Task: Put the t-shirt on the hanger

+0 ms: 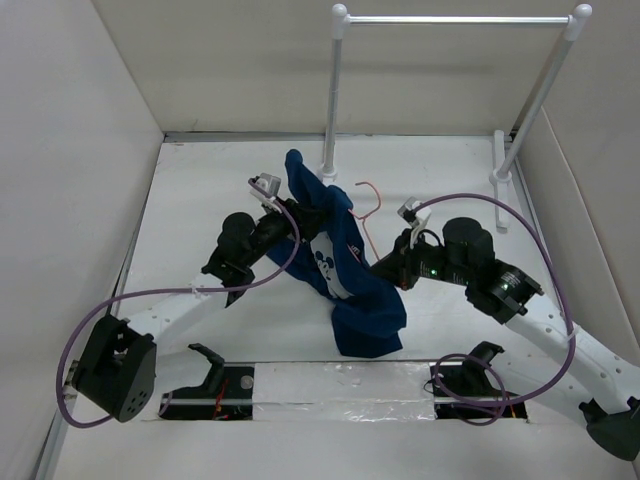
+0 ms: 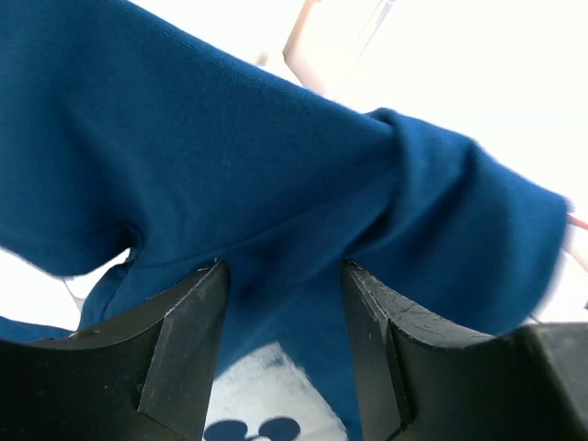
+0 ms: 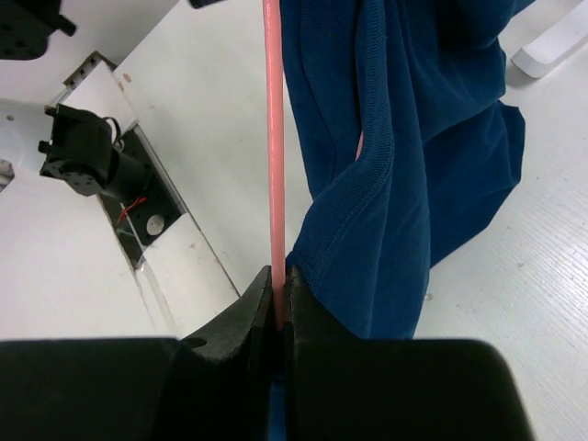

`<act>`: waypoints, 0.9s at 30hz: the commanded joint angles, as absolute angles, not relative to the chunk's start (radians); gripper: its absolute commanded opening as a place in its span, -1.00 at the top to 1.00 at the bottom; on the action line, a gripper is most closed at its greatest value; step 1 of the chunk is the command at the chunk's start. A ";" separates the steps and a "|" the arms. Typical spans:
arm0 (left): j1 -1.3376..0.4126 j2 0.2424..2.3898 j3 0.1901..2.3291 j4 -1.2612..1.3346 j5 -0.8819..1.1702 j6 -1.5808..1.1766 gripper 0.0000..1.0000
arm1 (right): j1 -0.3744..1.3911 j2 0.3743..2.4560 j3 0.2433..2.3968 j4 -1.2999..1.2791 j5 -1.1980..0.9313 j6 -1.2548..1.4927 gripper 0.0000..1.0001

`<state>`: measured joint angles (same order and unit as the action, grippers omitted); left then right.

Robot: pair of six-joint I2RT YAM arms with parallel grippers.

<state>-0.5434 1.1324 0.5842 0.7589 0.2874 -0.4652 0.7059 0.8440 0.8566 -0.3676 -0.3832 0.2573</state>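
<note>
The navy t-shirt hangs crumpled above the table's middle, its white graphic facing the left arm. The pink hanger shows only its hook and neck above the shirt's right side, and a length of wire running down to my right gripper; the rest is inside the cloth. My right gripper is shut on the hanger's wire, with the shirt hanging just to its left. My left gripper is open, its fingers wide apart and pressed against the shirt's cloth, with the graphic showing between them.
The tall white rack stands at the back right, its feet on the table close behind the shirt. Purple cables loop off both arms. Two dark recesses with black stands lie along the near edge.
</note>
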 commanded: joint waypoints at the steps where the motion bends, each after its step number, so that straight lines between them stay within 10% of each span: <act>1: -0.546 1.175 0.646 0.856 0.334 -0.437 0.04 | 0.701 0.834 0.922 -0.305 -0.428 0.245 1.00; 7: -0.546 1.146 0.647 0.897 0.318 -0.459 1.00 | 0.683 0.836 0.928 -0.319 -0.419 0.239 1.00; 27: -0.514 0.836 0.945 0.348 -0.222 -0.620 1.00 | 0.778 0.939 1.430 -0.571 -0.316 0.147 1.00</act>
<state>-0.5198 0.8810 0.8585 0.3737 -0.1604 -0.6128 0.7570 0.9642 1.3224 -0.5701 -0.3687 0.1551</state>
